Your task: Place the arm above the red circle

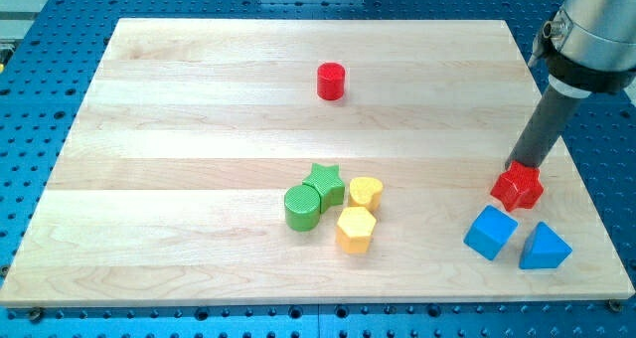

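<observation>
The red circle [331, 82] is a short red cylinder standing alone near the view's top centre of the wooden board [199, 109]. My rod comes down from the view's top right, and my tip [521, 166] rests at the upper edge of a red star [518, 188] at the view's right. My tip is far to the right of and below the red circle.
A green star [325, 183], green cylinder [302, 208], yellow heart [366, 192] and yellow hexagon [355, 229] cluster at the view's lower centre. A blue cube [491, 232] and blue triangle [544, 247] lie below the red star.
</observation>
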